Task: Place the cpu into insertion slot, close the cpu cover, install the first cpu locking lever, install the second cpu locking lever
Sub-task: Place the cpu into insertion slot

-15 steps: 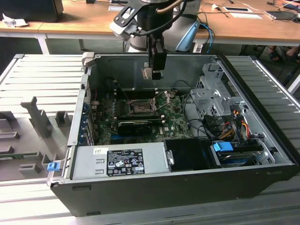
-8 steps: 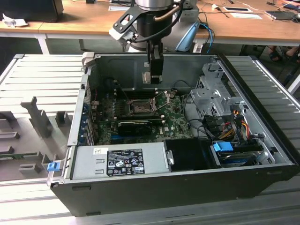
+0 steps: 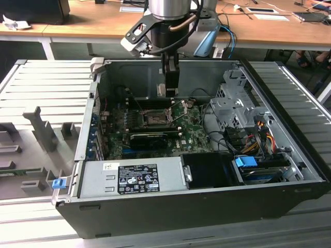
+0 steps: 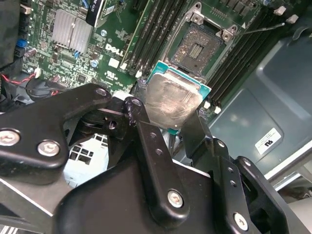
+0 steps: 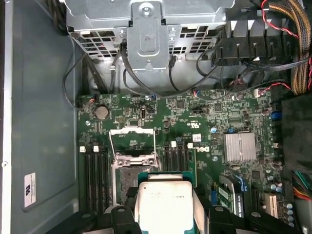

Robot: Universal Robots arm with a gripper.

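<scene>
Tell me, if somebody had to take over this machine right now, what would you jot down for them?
End effector: shut on the cpu, gripping it by its edges above the motherboard.
Insertion slot: empty, close to the cpu, not touching it.
Cpu cover: swung open, off the slot.
Done: cpu in the grasp, near the slot.
Left: seating the cpu, closing the cover, latching both locking levers.
</scene>
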